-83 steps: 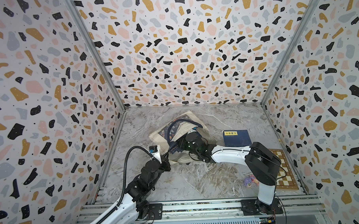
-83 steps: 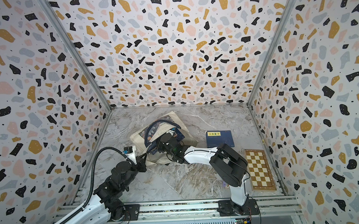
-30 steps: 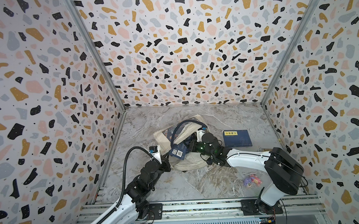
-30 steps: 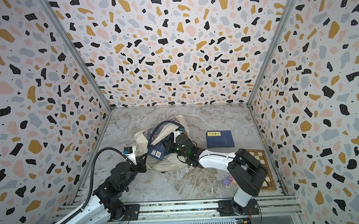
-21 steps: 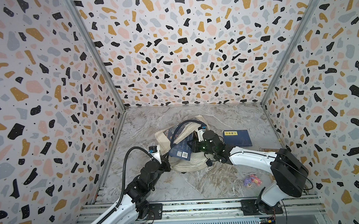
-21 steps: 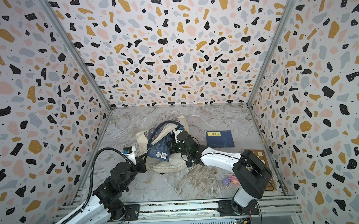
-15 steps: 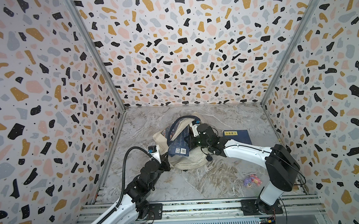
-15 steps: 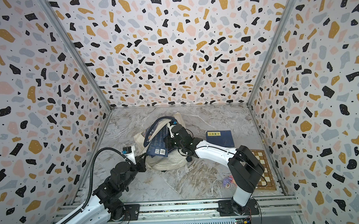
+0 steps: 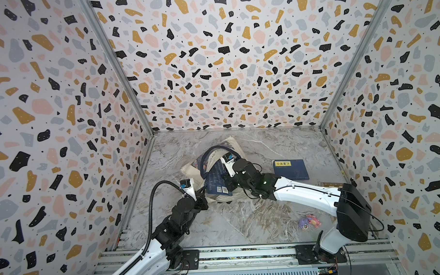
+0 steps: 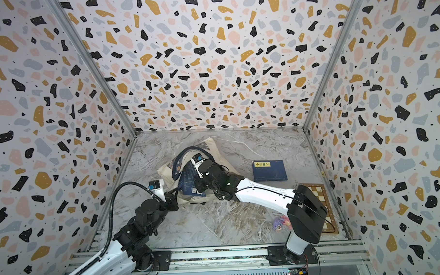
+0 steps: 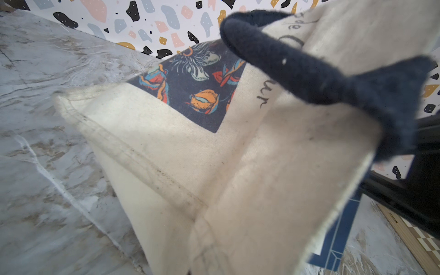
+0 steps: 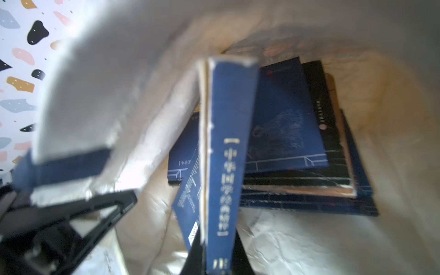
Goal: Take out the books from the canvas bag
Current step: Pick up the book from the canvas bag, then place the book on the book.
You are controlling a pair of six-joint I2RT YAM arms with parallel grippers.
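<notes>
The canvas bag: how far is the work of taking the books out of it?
Done: one navy book lies on the table outside the canvas bag. In hand: the right gripper is shut on a second navy book, partly out of the bag's mouth; the left gripper is shut on the bag's rim. Left: a stack of several books inside, seen in the right wrist view.

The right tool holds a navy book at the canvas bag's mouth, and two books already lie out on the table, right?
Only one book lies out on the table, right of the canvas bag; both top views show it. The right tool does hold a navy book at the bag's mouth.
</notes>
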